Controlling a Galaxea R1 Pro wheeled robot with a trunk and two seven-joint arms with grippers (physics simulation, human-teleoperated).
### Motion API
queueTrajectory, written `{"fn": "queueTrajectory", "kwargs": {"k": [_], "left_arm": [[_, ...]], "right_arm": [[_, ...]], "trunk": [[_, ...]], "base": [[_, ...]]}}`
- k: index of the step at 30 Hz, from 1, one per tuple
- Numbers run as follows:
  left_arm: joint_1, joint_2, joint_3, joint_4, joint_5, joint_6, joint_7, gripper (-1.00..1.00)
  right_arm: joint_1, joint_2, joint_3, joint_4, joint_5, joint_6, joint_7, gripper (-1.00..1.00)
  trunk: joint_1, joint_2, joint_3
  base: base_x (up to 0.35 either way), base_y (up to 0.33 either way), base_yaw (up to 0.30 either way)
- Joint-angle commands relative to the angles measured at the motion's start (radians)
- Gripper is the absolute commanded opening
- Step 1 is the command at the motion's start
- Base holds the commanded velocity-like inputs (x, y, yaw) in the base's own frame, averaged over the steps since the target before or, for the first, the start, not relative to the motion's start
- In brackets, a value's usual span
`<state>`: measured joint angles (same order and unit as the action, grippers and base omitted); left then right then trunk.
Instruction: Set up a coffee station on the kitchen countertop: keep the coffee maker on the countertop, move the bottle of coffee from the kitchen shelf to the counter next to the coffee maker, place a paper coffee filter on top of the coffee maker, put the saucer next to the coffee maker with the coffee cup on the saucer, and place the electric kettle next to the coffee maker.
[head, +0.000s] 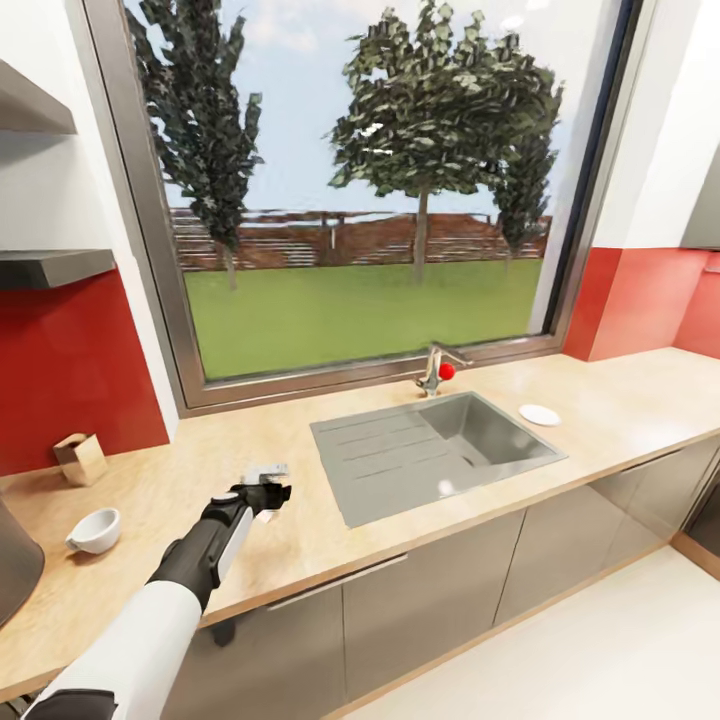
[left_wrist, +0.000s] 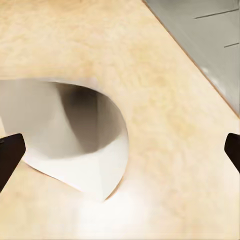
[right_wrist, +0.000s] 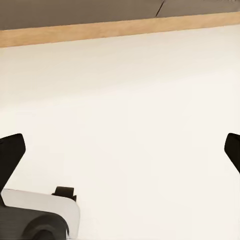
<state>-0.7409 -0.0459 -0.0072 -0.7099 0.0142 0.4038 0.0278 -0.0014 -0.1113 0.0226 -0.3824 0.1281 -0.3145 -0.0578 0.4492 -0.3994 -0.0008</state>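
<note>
Pale wooden countertop (head: 600, 400) under wide window, red wall panels either side. Left gripper (left_wrist: 120, 150) spread wide, empty, directly above white paper coffee filter (left_wrist: 75, 140) lying on wood, steel sink (head: 440, 450) just beyond. Right gripper (right_wrist: 120, 150) released over cream floor (right_wrist: 130, 100).

white left arm (head: 135, 640), black forearm, black gripper (head: 268, 497)
</note>
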Motion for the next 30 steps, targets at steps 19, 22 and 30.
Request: {"fn": "queueTrajectory", "kwargs": {"k": [19, 22, 30], "left_arm": [[-0.017, 0.002, 0.002, 0.041, 0.002, 0.013, 0.006, 1.0], [-0.017, 0.002, 0.002, 0.038, 0.002, 0.013, 0.006, 1.0], [-0.017, 0.003, 0.003, 0.036, 0.002, 0.012, 0.008, 1.0]], "right_arm": [[0.0, 0.017, 0.003, 0.005, 0.013, 0.0, -0.011, 1.0], [0.0, 0.014, 0.003, 0.005, 0.013, 0.0, -0.011, 1.0], [0.0, 0.012, 0.003, 0.005, 0.013, 0.0, -0.011, 1.0]], "trunk": [[0.001, -0.001, 0.0], [0.001, -0.001, 0.0], [0.001, -0.001, 0.0]], "base": [[0.019, 0.0, 0.0], [0.0, 0.0, 0.0], [0.0, 0.0, 0.0]]}}
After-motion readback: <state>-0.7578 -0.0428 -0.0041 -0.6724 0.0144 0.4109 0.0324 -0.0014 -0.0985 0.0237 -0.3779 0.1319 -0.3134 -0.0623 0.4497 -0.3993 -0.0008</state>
